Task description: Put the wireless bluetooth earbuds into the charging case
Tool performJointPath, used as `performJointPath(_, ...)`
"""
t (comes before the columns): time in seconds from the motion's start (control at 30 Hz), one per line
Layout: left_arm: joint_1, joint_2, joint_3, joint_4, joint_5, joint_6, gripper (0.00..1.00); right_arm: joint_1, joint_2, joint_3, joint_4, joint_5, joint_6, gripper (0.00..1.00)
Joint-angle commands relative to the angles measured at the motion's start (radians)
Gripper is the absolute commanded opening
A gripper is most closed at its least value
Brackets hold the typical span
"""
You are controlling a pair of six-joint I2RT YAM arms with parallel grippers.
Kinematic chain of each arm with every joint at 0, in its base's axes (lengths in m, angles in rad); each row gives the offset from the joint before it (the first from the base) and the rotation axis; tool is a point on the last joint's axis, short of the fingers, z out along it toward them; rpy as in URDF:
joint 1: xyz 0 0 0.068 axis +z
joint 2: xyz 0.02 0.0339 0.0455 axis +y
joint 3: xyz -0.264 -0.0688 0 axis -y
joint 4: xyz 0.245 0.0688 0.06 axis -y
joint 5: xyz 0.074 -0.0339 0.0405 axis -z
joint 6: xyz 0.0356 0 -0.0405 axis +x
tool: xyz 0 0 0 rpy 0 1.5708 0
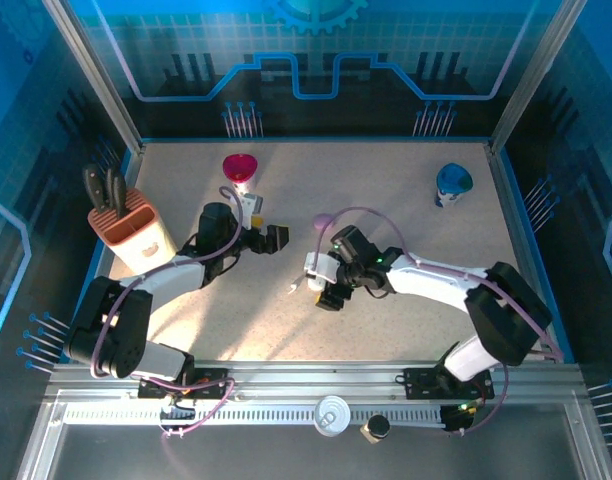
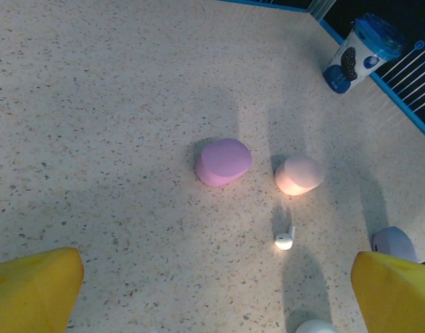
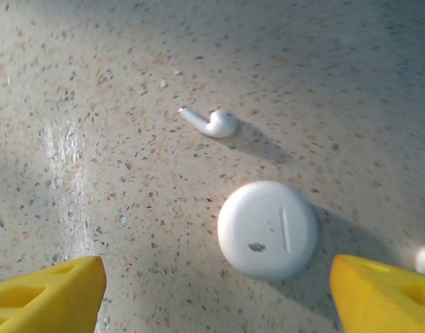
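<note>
Both grippers stand wide and hold nothing: my left gripper (image 2: 217,257) hangs above the table (image 2: 94,104), and my right gripper (image 3: 217,262) is low over the white case (image 3: 268,229), which lies flat; whether its lid is up I cannot tell. Ahead of the left sit a purple case (image 2: 223,161) and a pinkish case (image 2: 299,175), near each other. One white earbud (image 3: 212,123) lies loose just beyond the white case. I judge the pick-up is in hand: next my right fingers must straddle that earbud and close gently.
</note>
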State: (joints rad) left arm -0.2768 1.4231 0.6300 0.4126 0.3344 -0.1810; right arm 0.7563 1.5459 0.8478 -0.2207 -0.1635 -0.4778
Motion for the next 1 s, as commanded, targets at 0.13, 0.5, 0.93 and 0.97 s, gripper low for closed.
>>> performJointPath(0.13, 0.011, -0.020, -0.017, 0.019, 0.034, -0.016, 0.99, 0.024, 0.142, 0.120, -0.044, 0.067, -0.163, 0.84)
performJointPath(0.5, 0.014, -0.011, -0.019, 0.014, 0.042, 0.007, 0.99, 0.020, 0.283, 0.245, -0.169, 0.100, -0.162, 0.78)
performJointPath(0.93, 0.014, 0.000, -0.018, 0.014, 0.046, 0.020, 0.99, 0.021, 0.362, 0.311, -0.257, 0.161, -0.166, 0.58)
performJointPath(0.97, 0.014, 0.000, -0.017, 0.012, 0.046, 0.021, 0.99, 0.021, 0.364, 0.314, -0.261, 0.165, -0.170, 0.56)
